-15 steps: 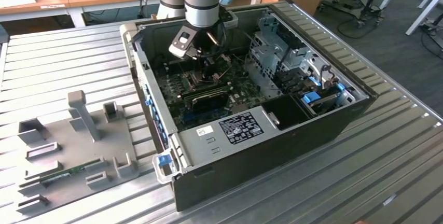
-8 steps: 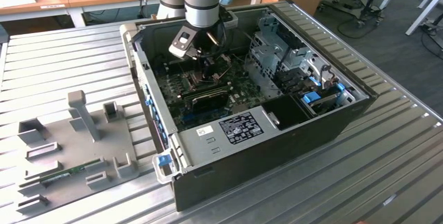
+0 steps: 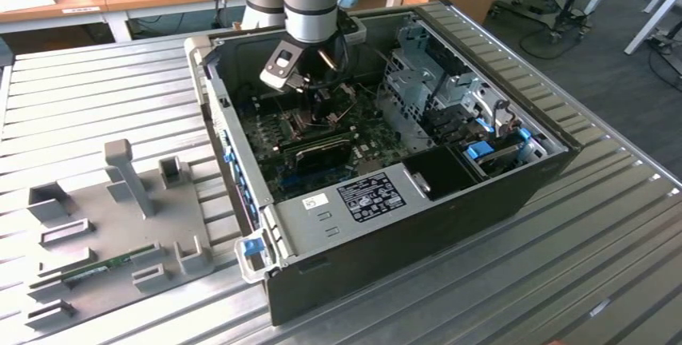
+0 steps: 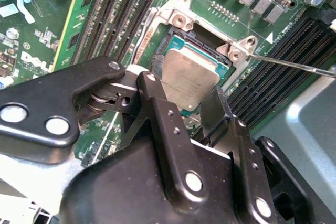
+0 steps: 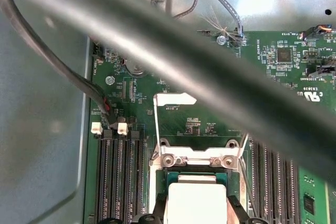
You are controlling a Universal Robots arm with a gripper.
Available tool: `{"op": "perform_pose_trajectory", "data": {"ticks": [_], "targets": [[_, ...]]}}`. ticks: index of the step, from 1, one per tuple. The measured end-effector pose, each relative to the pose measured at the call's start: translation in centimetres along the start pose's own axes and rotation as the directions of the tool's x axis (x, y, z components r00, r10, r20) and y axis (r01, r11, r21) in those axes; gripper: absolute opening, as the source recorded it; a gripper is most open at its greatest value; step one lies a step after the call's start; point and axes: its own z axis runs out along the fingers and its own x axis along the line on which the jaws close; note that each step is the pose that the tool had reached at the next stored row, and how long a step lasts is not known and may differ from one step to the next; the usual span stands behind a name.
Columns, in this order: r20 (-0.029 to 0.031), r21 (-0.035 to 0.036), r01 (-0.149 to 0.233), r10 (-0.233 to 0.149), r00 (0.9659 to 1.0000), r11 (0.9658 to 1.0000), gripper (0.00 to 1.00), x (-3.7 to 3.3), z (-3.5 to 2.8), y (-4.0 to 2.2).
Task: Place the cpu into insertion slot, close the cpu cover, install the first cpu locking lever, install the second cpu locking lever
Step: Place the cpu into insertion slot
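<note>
I see the tool reaching down into the open computer case. The case lies on the ribbed metal surface. A grey plate with small holders lies on that surface too, at the exterior view's left, close beside the case.

In the second wrist view the cpu is right at the insertion slot, inside its silver frame. I can't tell if it is all the way down. The tool's two black fingers are only a little way apart. There is one on each side of the cpu, up against its edges, so the tool has hold of it.

A thin metal lever sticks out past one corner of the frame. Long black memory slots run along both sides on the green board.
</note>
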Motion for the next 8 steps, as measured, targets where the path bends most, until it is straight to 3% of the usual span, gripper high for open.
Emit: {"op": "perform_pose_trajectory", "data": {"ticks": [3,8], "targets": [[0.0000,-0.0044,0.000,0.000,1.0000,1.0000,0.53,0.00,0.09,0.00],[0.0001,-0.0048,0.000,0.000,1.0000,1.0000,0.53,-0.06,0.10,-0.11]]}}
